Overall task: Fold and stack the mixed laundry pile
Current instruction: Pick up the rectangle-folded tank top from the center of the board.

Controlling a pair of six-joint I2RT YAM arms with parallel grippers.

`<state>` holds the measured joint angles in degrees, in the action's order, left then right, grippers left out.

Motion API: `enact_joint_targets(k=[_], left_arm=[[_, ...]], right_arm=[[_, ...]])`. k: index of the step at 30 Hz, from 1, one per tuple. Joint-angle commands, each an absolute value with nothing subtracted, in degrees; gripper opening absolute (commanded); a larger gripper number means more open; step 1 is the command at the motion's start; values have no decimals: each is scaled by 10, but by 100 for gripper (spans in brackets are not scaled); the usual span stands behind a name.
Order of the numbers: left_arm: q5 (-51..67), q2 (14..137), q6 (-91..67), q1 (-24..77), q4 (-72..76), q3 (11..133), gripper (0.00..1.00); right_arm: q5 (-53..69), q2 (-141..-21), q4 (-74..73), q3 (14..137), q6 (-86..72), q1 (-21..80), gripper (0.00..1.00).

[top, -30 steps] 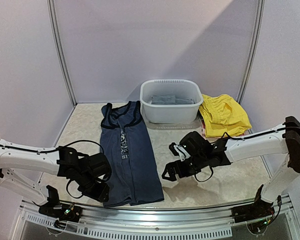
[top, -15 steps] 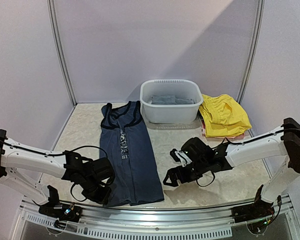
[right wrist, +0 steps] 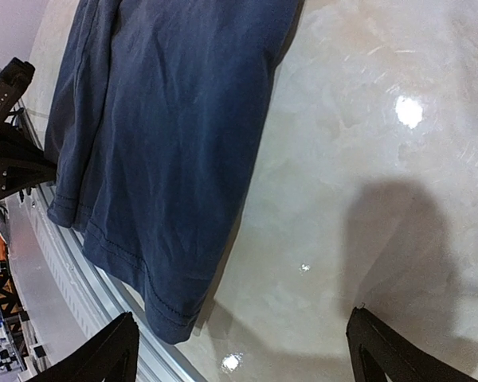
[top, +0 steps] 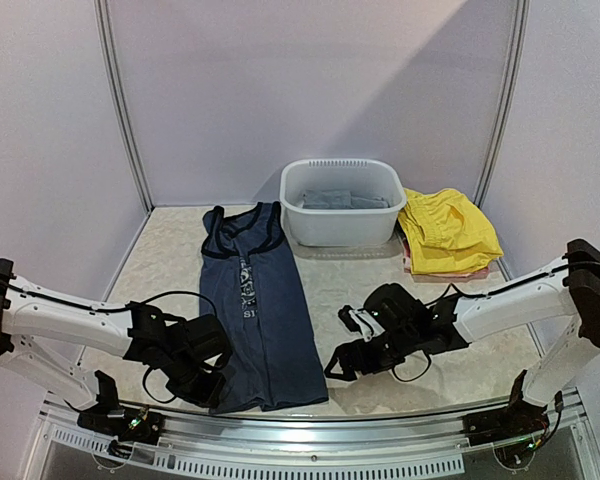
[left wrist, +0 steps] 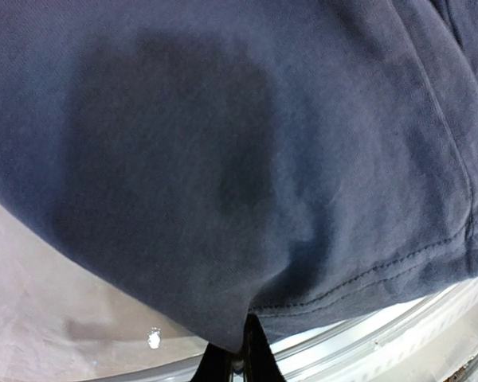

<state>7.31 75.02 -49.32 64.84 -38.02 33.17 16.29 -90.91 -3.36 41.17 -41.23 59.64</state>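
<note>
Hem of navy tank top (left wrist: 223, 159) pinched in left fingers (left wrist: 257, 362), hidden overhead

**Left jaws pinched, right jaws wide**

The left arm (top: 65, 318) lies low, stretching from its shoulder toward four o'clock. The left gripper (top: 208, 385) is clamped tight on the hem of the navy tank top (top: 260, 320). The right arm (top: 510, 300) reaches low toward eight o'clock, wrist tipped down. The right gripper (top: 342, 362) hangs there with its fingers (right wrist: 103, 354) spread wide apart.
</note>
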Motion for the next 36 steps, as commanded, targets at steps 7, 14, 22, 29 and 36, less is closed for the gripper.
enact_joint_targets(k=[7, 14, 22, 29, 36], left_arm=[[52, 763, -484, 657, -368, 308, 0], [50, 761, -483, 657, -368, 307, 0], [45, 749, -483, 657, -380, 308, 0], [47, 747, -483, 657, -382, 303, 0], [48, 740, -486, 657, -376, 295, 0]], right_arm=[[179, -921, -31, 397, -428, 607, 86], [210, -933, -18, 405, -434, 625, 73], [237, -973, 22, 420, -448, 653, 60], [221, -999, 24, 425, -458, 655, 40], [211, -1019, 18, 432, -464, 654, 28]])
